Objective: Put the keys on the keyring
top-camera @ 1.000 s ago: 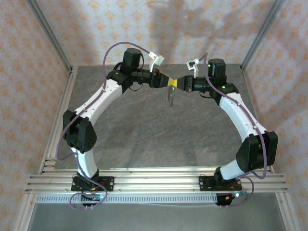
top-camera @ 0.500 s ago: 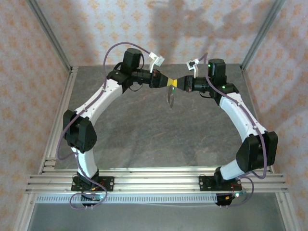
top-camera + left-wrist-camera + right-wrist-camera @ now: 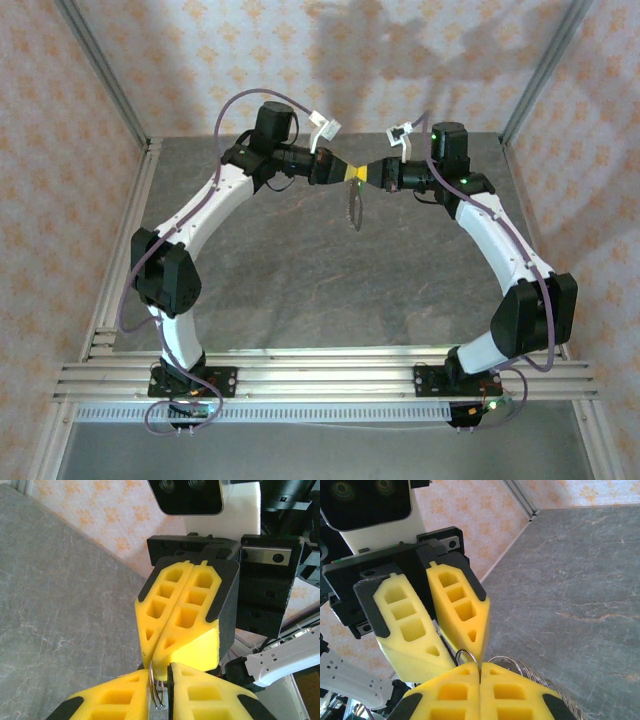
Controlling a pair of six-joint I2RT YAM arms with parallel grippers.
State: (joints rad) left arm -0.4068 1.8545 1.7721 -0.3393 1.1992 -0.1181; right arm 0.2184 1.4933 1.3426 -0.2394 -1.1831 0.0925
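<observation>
Since a second ago we see the left jaws drawn in from a wider spread to a narrow slot, while both arms sit where they were. The keyring [image 3: 353,205] hangs under the two meeting tips, above the desk [image 3: 300,280]. Its wire runs up into that slot, though we cannot tell whether it is pinched. The right jaws are pressed together, with wire at their tip.

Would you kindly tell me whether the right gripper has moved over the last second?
No. In the top view the right gripper sits just as far below the table's back edge as before.
</observation>
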